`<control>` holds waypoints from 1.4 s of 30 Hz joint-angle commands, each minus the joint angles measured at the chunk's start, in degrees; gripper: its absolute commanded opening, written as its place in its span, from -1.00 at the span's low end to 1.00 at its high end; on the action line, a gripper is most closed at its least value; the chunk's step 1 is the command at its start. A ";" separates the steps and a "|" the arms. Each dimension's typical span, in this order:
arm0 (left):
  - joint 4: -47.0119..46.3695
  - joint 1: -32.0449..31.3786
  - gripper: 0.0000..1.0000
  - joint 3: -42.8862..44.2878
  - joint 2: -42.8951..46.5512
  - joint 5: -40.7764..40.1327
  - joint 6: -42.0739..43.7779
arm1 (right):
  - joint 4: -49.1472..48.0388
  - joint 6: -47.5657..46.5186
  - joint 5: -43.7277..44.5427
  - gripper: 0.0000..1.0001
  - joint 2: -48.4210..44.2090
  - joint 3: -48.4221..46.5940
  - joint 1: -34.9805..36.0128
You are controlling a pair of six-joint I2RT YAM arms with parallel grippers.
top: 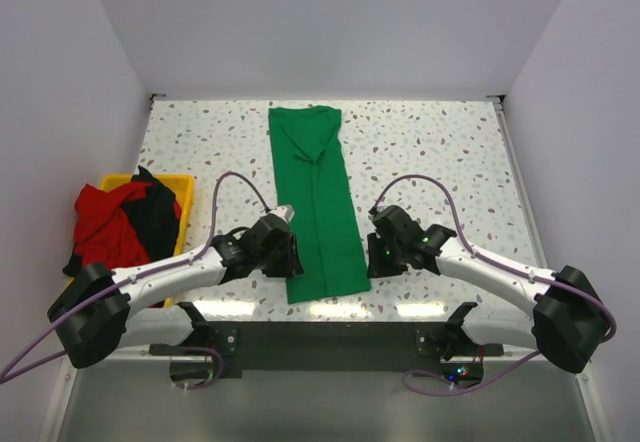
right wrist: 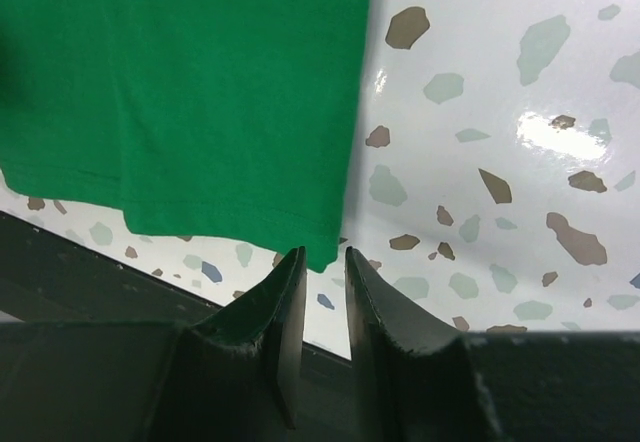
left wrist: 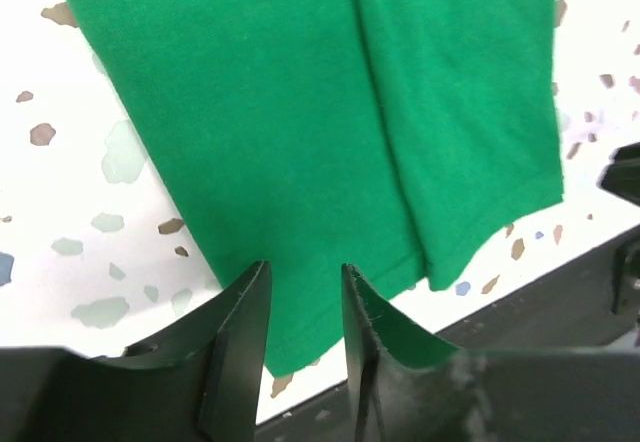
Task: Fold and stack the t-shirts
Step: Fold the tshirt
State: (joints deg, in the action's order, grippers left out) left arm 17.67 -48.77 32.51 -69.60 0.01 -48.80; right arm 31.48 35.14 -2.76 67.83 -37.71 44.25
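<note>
the green t-shirt (top: 318,202) lies on the table (top: 450,162) as a long strip from 12 to 6 o'clock; the red and black t-shirts (top: 115,222) wait in the yellow bin (top: 185,184) at 9. the left gripper (left wrist: 305,272), fingers slightly apart, holds nothing at the hem near 7; the right gripper (right wrist: 325,254) at 5 is nearly together, pinching nothing. i think both should catch all layers, then lift evenly toward 12.

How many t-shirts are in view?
3: green t-shirt folded lengthwise mid-table; red t-shirt and black t-shirt heaped in the yellow bin, left; others may be hidden beneath.
</note>
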 commanded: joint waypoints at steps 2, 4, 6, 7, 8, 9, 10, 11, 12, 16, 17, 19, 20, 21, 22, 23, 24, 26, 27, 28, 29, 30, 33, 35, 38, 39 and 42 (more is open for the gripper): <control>4.38 0.26 -0.17 1.94 3.33 0.78 -0.33 | -2.57 1.16 -1.98 -0.45 1.42 -0.78 0.22; 4.39 0.26 -0.10 0.45 3.77 1.65 -0.69 | -2.66 1.60 -1.81 -0.43 1.86 -0.17 0.14; 3.78 0.26 -0.06 -1.56 3.86 3.32 -1.47 | -3.71 2.04 -2.42 -0.41 2.04 0.97 0.22; 3.25 0.26 -0.04 -2.27 4.04 4.11 -1.91 | -4.06 2.30 -2.68 -0.41 2.13 1.32 0.22; 2.03 0.35 -0.03 -3.15 4.56 5.77 -2.27 | -4.59 2.39 -3.21 -0.41 2.48 1.68 0.14; 1.32 0.26 -0.03 -4.72 4.83 6.31 -2.96 | -4.76 2.57 -3.39 -0.40 2.83 2.20 0.22; 0.62 0.35 -0.01 -5.52 5.26 6.75 -3.41 | -5.11 2.57 -3.56 -0.40 3.01 2.47 0.22; -0.43 0.35 0.00 -6.14 5.88 7.28 -3.76 | -5.55 2.66 -3.91 -0.40 3.27 2.73 0.14; -0.71 0.26 0.00 -7.02 6.14 7.46 -4.29 | -5.73 2.74 -4.09 -0.40 3.36 2.73 0.22; -1.06 0.26 0.00 -8.25 6.85 7.37 -4.99 | -6.87 2.92 -4.79 -0.39 3.71 3.35 0.22; -1.67 0.35 0.00 -8.52 6.94 7.63 -5.08 | -7.22 3.10 -4.97 -0.39 3.80 3.61 0.22; -2.46 0.26 0.00 -9.31 6.85 7.90 -5.52 | -7.58 3.10 -5.23 -0.39 3.88 3.96 0.22; -3.25 0.26 0.00 -9.57 6.76 8.42 -5.78 | -7.84 3.10 -5.41 -0.39 4.15 4.05 0.22; -3.61 0.26 0.00 -10.18 6.67 8.51 -6.13 | -8.02 3.27 -5.41 -0.39 4.15 4.57 0.22; -3.87 0.17 0.00 -10.45 6.67 8.60 -6.31 | -8.19 3.36 -5.41 -0.39 4.32 4.75 0.22; -4.22 0.26 -0.01 -10.71 6.76 8.69 -6.40 | -8.54 3.45 -5.58 -0.39 4.24 5.02 0.14; -4.22 0.26 -0.03 -11.24 6.67 8.78 -6.66 | -8.63 3.71 -5.67 -0.39 4.32 5.37 0.22; -4.40 0.26 -0.04 -11.59 6.76 8.87 -6.84 | -8.98 4.06 -6.02 -0.39 4.15 5.81 0.22; -4.49 0.26 -0.05 -11.86 6.85 8.95 -7.01 | -9.07 3.98 -6.02 -0.39 4.15 5.90 0.22; -4.57 0.26 -0.07 -11.94 6.85 8.95 -7.01 | -9.16 4.06 -6.02 -0.39 4.06 6.07 0.22; -4.58 0.17 -0.09 -12.03 6.76 9.04 -7.10 | -9.33 4.15 -5.94 -0.39 3.97 6.33 0.14; -4.58 0.17 -0.12 -12.21 6.67 9.13 -7.19 | -9.42 4.15 -5.94 -0.39 3.97 6.34 0.22; -4.66 -0.01 -0.20 -12.56 6.50 9.13 -7.54 | -10.04 4.50 -6.55 -0.39 4.24 6.60 0.22; -4.84 -0.18 -0.26 -12.74 6.32 9.30 -7.72 | -10.56 4.77 -6.90 -0.40 4.59 6.78 0.22; -4.84 -0.44 -0.42 -13.00 6.23 9.39 -7.98 | -11.44 5.21 -7.34 -0.44 4.41 7.56 0.22; -4.75 -0.53 -0.50 -13.00 6.41 9.39 -7.98 | -11.62 5.55 -7.43 -0.46 4.33 7.65 0.22; -4.23 -0.62 -0.62 -13.00 6.58 9.48 -8.16 | -11.97 5.82 -8.13 -0.63 3.62 8.36 0.22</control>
State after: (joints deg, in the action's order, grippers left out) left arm 12.88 -48.90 20.45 -63.02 8.99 -56.51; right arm 21.41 39.92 -9.30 72.01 -30.46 44.25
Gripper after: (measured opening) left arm 0.204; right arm 0.197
